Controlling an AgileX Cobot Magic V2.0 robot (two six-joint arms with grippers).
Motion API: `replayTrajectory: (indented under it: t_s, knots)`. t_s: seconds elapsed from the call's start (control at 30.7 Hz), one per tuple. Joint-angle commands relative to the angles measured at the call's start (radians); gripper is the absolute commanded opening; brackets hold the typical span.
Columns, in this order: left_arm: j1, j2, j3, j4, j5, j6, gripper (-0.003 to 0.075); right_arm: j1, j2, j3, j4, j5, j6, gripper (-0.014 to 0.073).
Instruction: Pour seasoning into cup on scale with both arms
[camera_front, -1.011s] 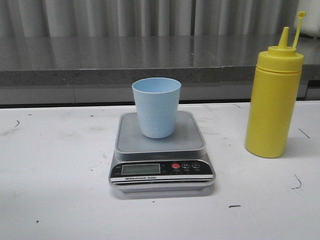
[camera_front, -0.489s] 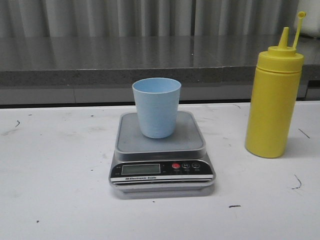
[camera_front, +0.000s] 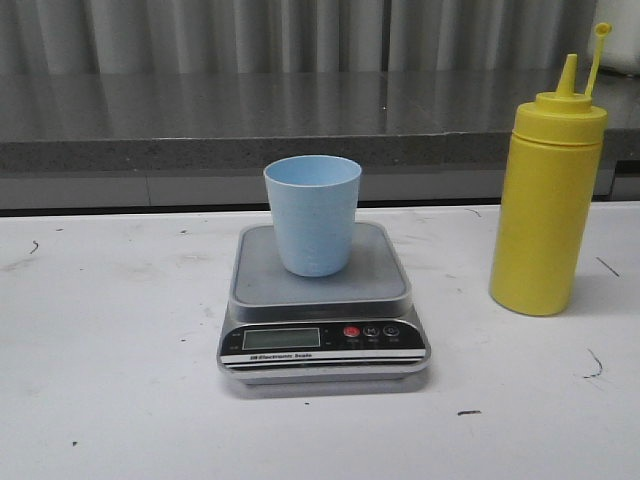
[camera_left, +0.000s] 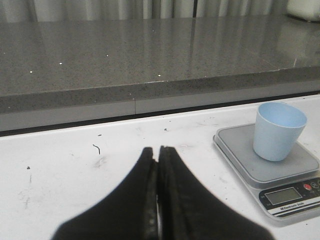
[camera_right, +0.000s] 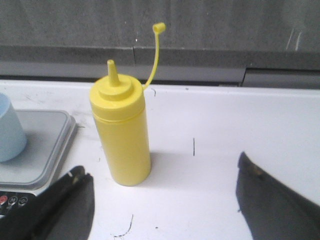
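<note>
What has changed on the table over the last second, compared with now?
Nothing visibly changed. The cup stands on the scale, the seasoning bottle upright to its right. Neither arm shows in the front view.

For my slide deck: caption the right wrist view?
Open right gripper faces the upright yellow bottle beside the scale.

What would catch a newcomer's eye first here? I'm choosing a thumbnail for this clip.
The tall yellow seasoning bottle stands out most, upright on the white table at the right, cap strap sticking up. Next is the pale blue cup, standing centred on the silver scale mid-table. No gripper touches either: the left gripper is shut, the right gripper open toward the bottle.
</note>
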Motion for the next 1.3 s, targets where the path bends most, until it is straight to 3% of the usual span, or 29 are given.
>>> replayTrajectory:
  t_s: [0.0,0.23,0.42,0.65,0.95,1.27]
  knots:
    - [0.002,0.011,-0.017,-0.013,-0.091,-0.01,-0.002,-0.006,0.116,-0.025,0.007,-0.144,-0.009,0.0598]
    - [0.002,0.011,-0.017,-0.013,-0.091,-0.01,-0.002,0.004,0.382,-0.025,0.065,-0.242,-0.009,0.0598]
    - [0.002,0.011,-0.017,-0.013,-0.091,-0.01,-0.002,0.106,0.537,-0.025,0.065,-0.382,-0.009,0.0598]
    - [0.002,0.011,-0.017,-0.013,-0.091,-0.01,-0.002,0.23,0.749,-0.025,0.065,-0.653,-0.006,0.0598]
    - [0.002,0.011,-0.017,-0.013,-0.091,-0.01,-0.002,0.239,0.928,-0.025,0.073,-0.929,0.09,0.0598]
    - [0.002,0.011,-0.017,-0.013,-0.091,-0.01,-0.002,0.239,1.035,-0.025,0.073,-1.132,0.097,0.0598]
